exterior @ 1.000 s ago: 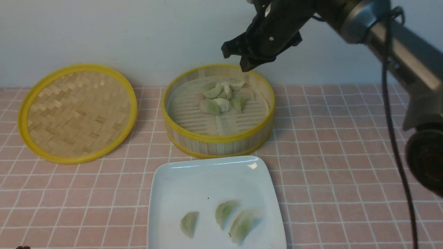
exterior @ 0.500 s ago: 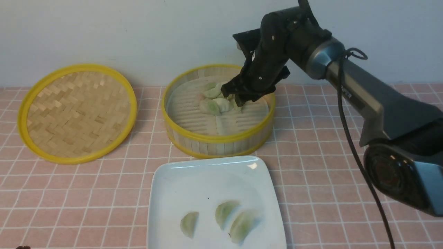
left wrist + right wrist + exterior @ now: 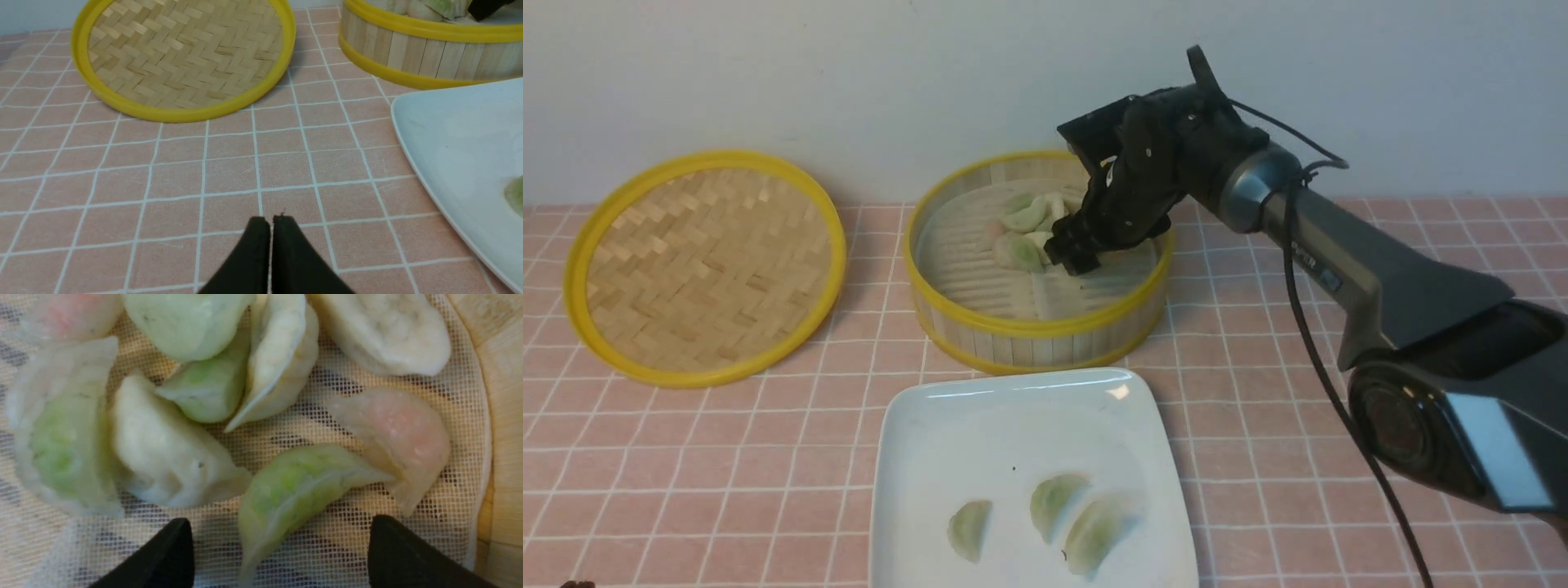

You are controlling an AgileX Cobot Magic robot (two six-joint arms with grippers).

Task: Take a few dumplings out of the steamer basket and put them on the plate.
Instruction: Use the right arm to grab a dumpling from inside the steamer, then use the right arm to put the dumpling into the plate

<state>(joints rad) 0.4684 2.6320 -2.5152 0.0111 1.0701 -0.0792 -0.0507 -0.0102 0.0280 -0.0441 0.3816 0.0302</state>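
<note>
The round bamboo steamer basket (image 3: 1037,331) stands at the back middle and holds several dumplings (image 3: 1021,250) on a mesh liner. My right gripper (image 3: 1078,255) reaches down inside it, open. In the right wrist view its two black fingertips (image 3: 173,555) straddle a green dumpling (image 3: 294,486), apart from it on both sides. A pinkish dumpling (image 3: 398,433) lies beside that one. The white square plate (image 3: 1013,416) in front carries three green dumplings (image 3: 1054,502). My left gripper (image 3: 269,222) is shut, empty, low over the tablecloth.
The herringbone-woven bamboo lid (image 3: 707,261) with a yellow rim lies flat at the back left. A pink tiled cloth (image 3: 1339,343) covers the table. The steamer's wall (image 3: 502,416) rises close beside my right gripper.
My right arm has come down from above the steamer's far rim into the basket, and its gripper has gone from shut to wide open. The left arm has stayed still.
</note>
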